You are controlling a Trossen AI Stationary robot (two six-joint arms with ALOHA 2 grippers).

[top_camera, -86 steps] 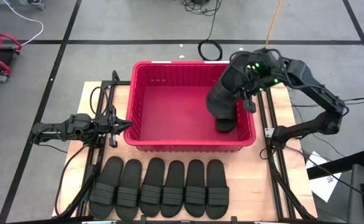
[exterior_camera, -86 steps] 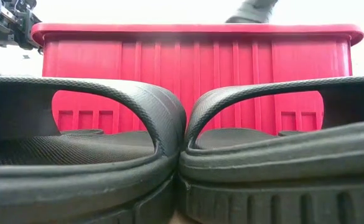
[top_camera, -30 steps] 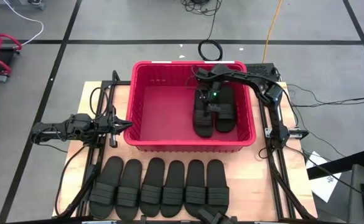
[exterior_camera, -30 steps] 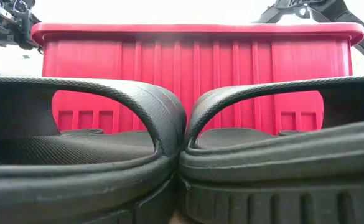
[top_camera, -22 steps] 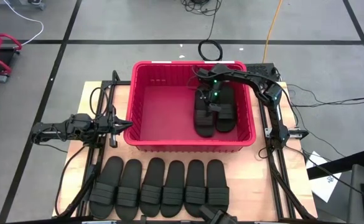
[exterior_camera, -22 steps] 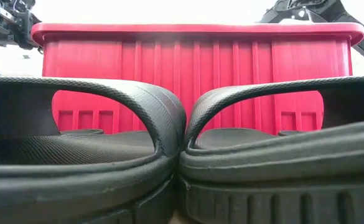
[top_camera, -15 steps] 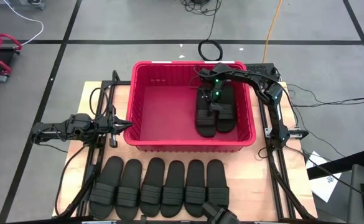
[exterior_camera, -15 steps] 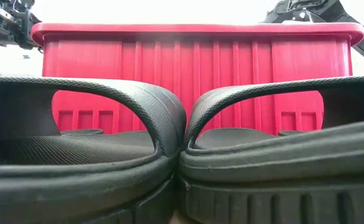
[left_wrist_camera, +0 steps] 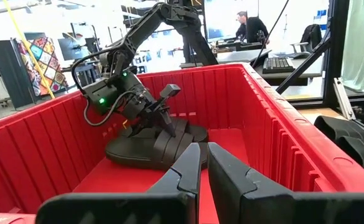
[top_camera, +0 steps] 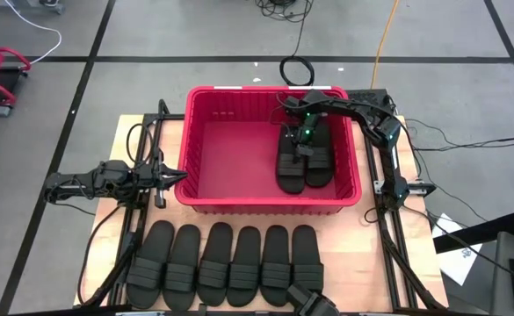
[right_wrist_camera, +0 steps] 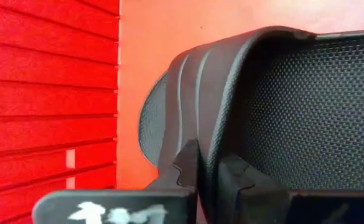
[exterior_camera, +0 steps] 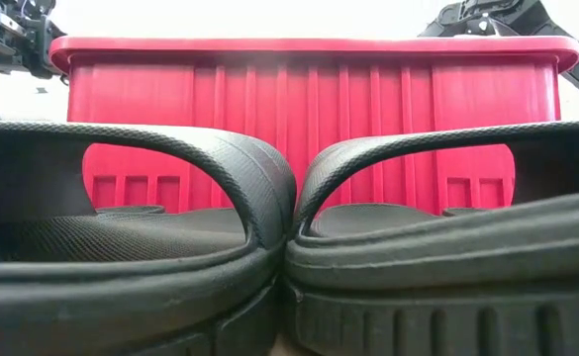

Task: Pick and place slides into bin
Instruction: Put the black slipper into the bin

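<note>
Slides (top_camera: 302,161): we are placing two in the bin (top_camera: 213,145), six are waiting in a row (top_camera: 230,263) before it. Our right gripper (top_camera: 301,145) is resting against the strap of one binned slide (jaws nearly together). Our left gripper (top_camera: 173,176) is idling closed beside the bin.

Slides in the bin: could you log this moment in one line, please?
right gripper shut against slide in bin | left gripper idle
</note>
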